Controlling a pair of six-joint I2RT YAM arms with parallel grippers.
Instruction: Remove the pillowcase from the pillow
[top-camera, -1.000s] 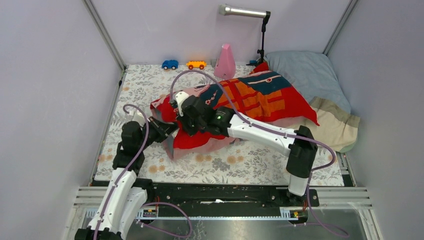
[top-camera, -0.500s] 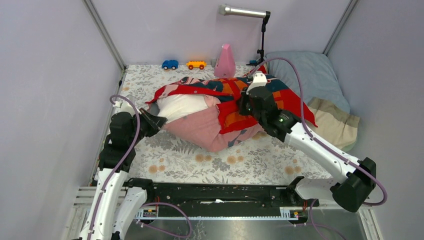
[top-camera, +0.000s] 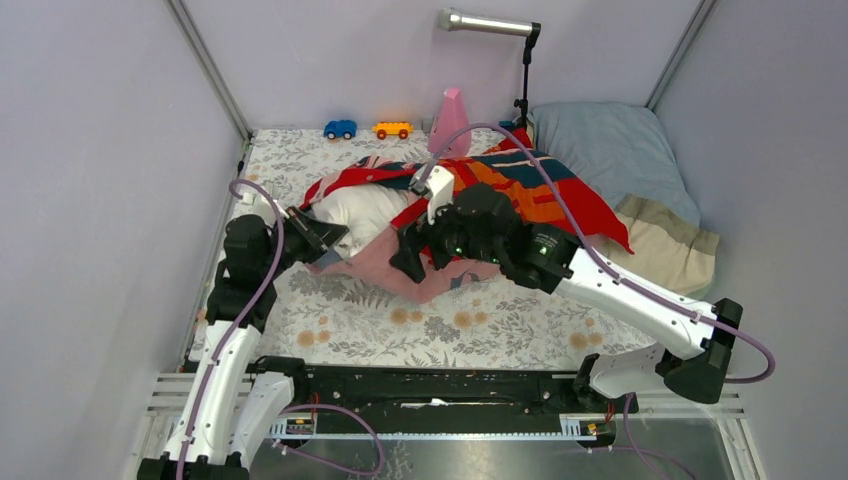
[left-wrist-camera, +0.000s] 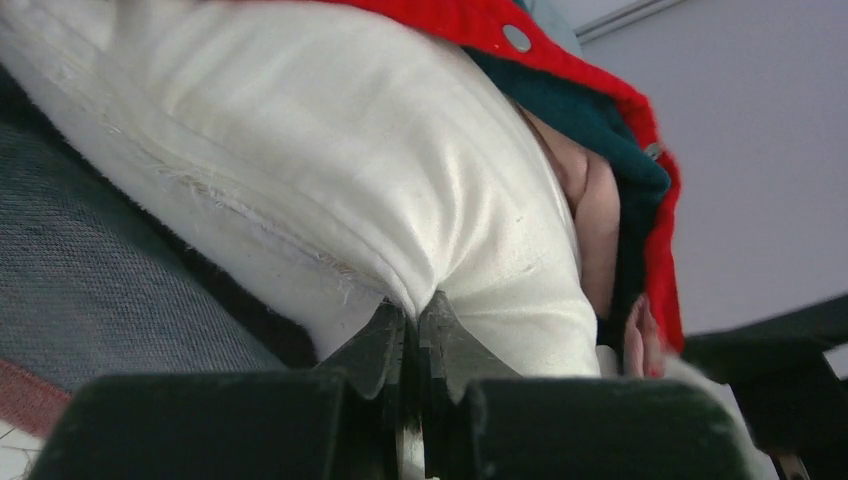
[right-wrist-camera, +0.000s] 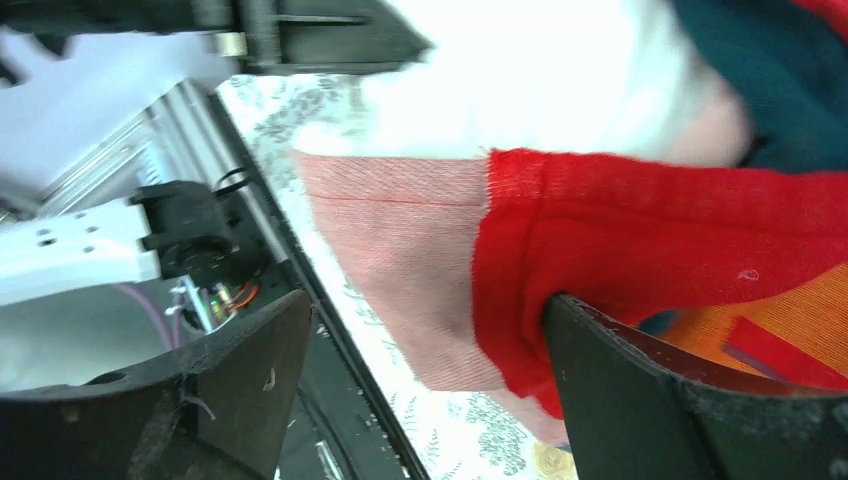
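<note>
left pincer (left-wrist-camera: 412, 335) clamped tight on a pinched fold of the plump white smooth-fabric pillow (top-camera: 362, 212), beside its frayed seam. right pincer (right-wrist-camera: 425, 315) spread wide, gripping nothing; the woven red hem of the red, orange and teal printed pillowcase (top-camera: 520, 190) touches one finger (right-wrist-camera: 660, 390). we note the pillowcase bunched over the pillow, pale pink lining turned out. the pillow end at the left pincer is bare. both lie on the floral tabletop (top-camera: 480, 322).

My right gripper (right-wrist-camera: 425, 310): jaws spread wide, nothing pinched. Between them the pillowcase (right-wrist-camera: 620, 230), red hem turned back, pink inside showing. White pillow (right-wrist-camera: 520, 70) bare above it. Under it all, floral mat (right-wrist-camera: 440, 430).
</note>
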